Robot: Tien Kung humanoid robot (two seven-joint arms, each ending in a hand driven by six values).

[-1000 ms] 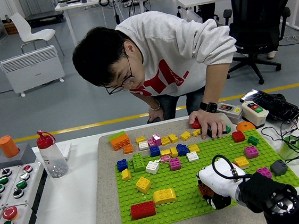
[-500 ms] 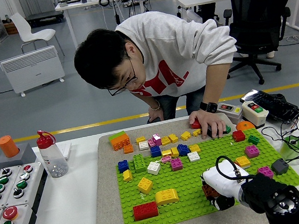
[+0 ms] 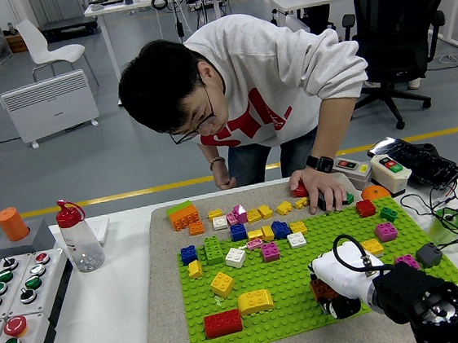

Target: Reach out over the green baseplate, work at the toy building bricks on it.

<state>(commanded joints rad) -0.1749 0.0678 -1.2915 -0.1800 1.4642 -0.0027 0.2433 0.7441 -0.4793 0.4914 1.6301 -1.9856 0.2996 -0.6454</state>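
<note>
**Right hand low over the near right of the baseplate**

Shifted a little rightward and nearer since a second ago: right hand (image 3: 338, 289), white-shelled, now at the near right part of the green baseplate (image 3: 293, 275). Fingers curled downward around a small dark red brick (image 3: 318, 288), apparently gripping it, though only partly seen under the white shell. Also changed from before: person's head (image 3: 163, 88) moved slightly right, lowered hand now a little further left by the table's far edge.

Baseplate flat on a grey mat (image 3: 164, 293) on the white table (image 3: 105, 315), slightly turned. On the studs: red brick (image 3: 219, 322) at the near left, long yellow brick (image 3: 254, 301) just beside it, small yellow brick (image 3: 220, 283) behind those, green brick (image 3: 212, 248), blue brick (image 3: 187, 253), white brick (image 3: 234, 256), pink brick (image 3: 268, 251). Further right: magenta brick (image 3: 384, 231) and red square brick (image 3: 365, 208). Row of yellow, orange and mixed bricks along the mat's far edge, off the plate, with an orange brick (image 3: 184, 215) at its left end.

Person's hand (image 3: 317, 188) pressed flat at the far right edge of the plate, covering bricks, watch on the wrist.

Left of the mat: clear bottle with red cap (image 3: 77, 236) and button panel (image 3: 13, 301).
</note>
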